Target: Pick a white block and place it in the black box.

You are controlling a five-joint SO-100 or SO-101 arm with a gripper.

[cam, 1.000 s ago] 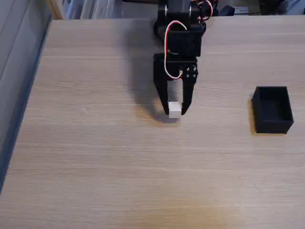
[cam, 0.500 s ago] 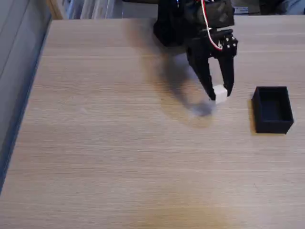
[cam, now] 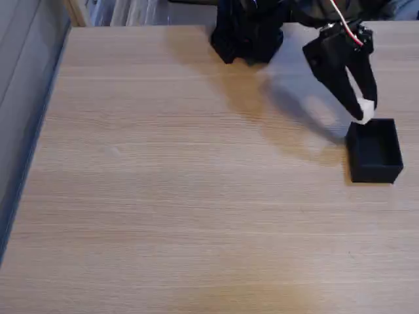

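Note:
In the fixed view my black gripper [cam: 364, 112] reaches in from the top right and is shut on the white block [cam: 365, 108], a small white cube pinched between the fingertips and held off the table. It hangs just above the far left corner of the black box [cam: 374, 151], an open-topped matte black box on the right side of the table. The inside of the box looks dark and I see nothing in it.
The arm's black base [cam: 247, 29] stands at the back middle of the wooden table [cam: 163, 183]. The arm's shadow falls left of the box. A grey wall or panel [cam: 19, 98] runs along the table's left edge.
The gripper has carried the white block from the table's middle to the right, lifting it, and now holds it at the black box's far edge.

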